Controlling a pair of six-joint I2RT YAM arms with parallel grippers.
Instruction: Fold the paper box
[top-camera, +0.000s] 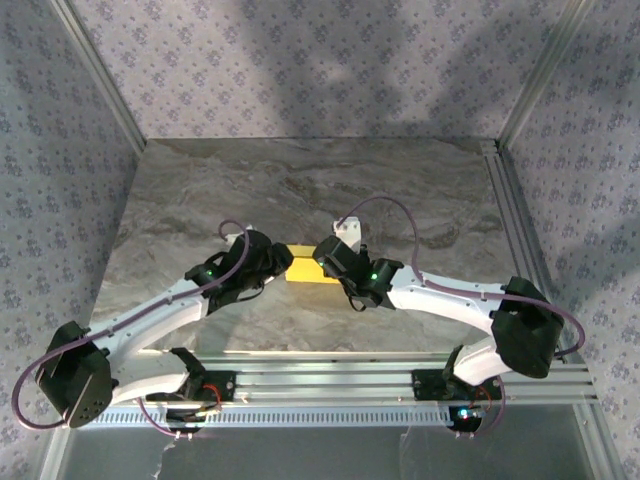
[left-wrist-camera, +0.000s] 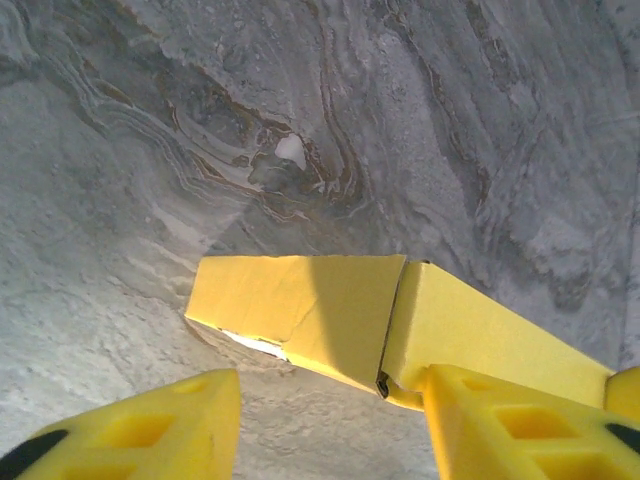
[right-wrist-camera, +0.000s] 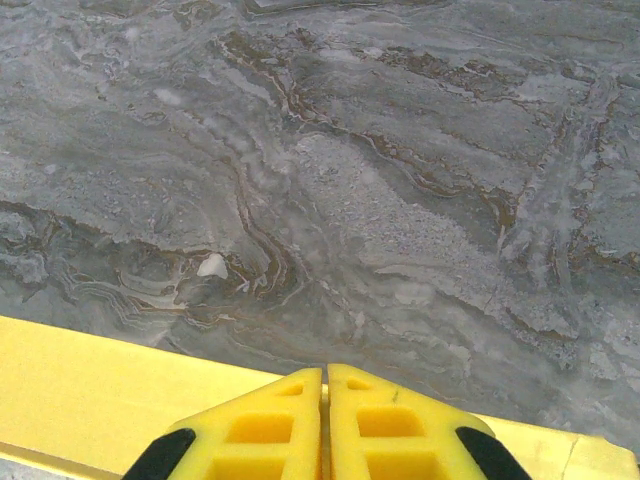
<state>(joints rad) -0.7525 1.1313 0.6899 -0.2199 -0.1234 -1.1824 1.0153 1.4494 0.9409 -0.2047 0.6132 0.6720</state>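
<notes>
The paper box (top-camera: 312, 268) is held up, yellow, above the marble table between my two grippers. In the left wrist view its end flap (left-wrist-camera: 300, 310) stands slightly ajar from the body (left-wrist-camera: 490, 330), with a white edge showing beneath. My left gripper (left-wrist-camera: 330, 400) is open in front of that end, with nothing between its fingers; the right-hand finger (left-wrist-camera: 520, 430) overlaps the box's near edge. My right gripper (right-wrist-camera: 325, 375) is shut, its tips at the box's long yellow face (right-wrist-camera: 90, 400). Whether they press on the box or hold it I cannot tell.
The grey marble table (top-camera: 300, 190) stretches beyond the box to patterned walls. A small white speck (right-wrist-camera: 212, 265) marks the marble just past the box. Aluminium rails (top-camera: 330, 370) run along the near edge, and a metal strip (top-camera: 500, 210) along the right side.
</notes>
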